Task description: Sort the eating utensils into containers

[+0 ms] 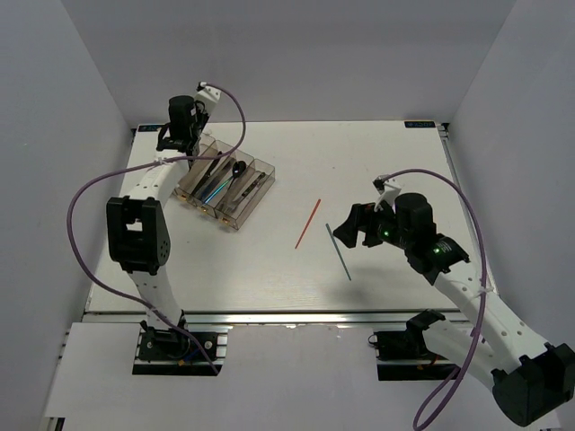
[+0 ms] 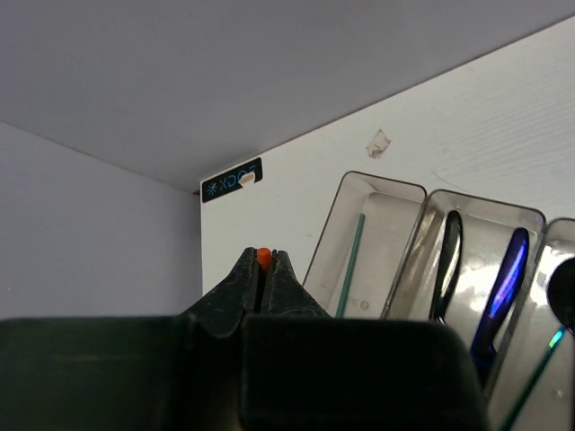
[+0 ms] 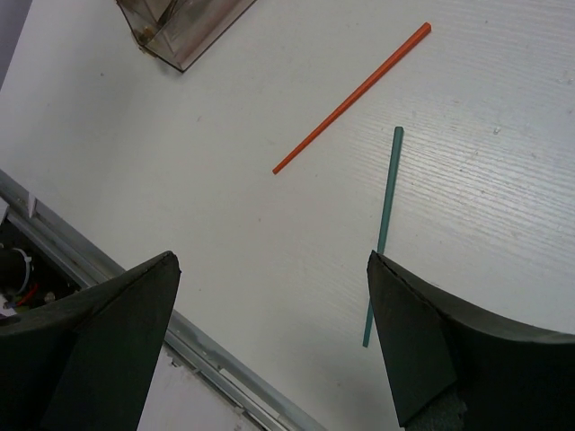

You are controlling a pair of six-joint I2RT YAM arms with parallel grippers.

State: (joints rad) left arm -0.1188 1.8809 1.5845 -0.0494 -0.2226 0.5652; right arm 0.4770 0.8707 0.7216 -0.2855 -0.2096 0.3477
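**Room:** pale grey walls (image 1: 269, 54) on three sides. A white table (image 1: 395, 162) carries a small dark label (image 2: 232, 180) at its far left corner.

**Left arm:** reaches to the far left corner. The left gripper (image 2: 264, 269) is above the tray's far end, jaws pinched tight on an orange tip (image 2: 263, 258). The rest of that piece is hidden.

**Tray** (image 1: 241, 224)**:** far left on the table, set aslant. The end compartment holds a green stick (image 2: 350, 260); the next one holds a dark utensil (image 2: 446, 260) and a blue knife (image 2: 503, 278).

**Centre:** orange chopstick (image 1: 308, 224) lies loose. Green chopstick (image 1: 339, 252) lies near its right, apart.

**Right arm:** bent low. The right gripper (image 1: 353, 229) hovers over the green chopstick, jaws spread wide, holding nothing.
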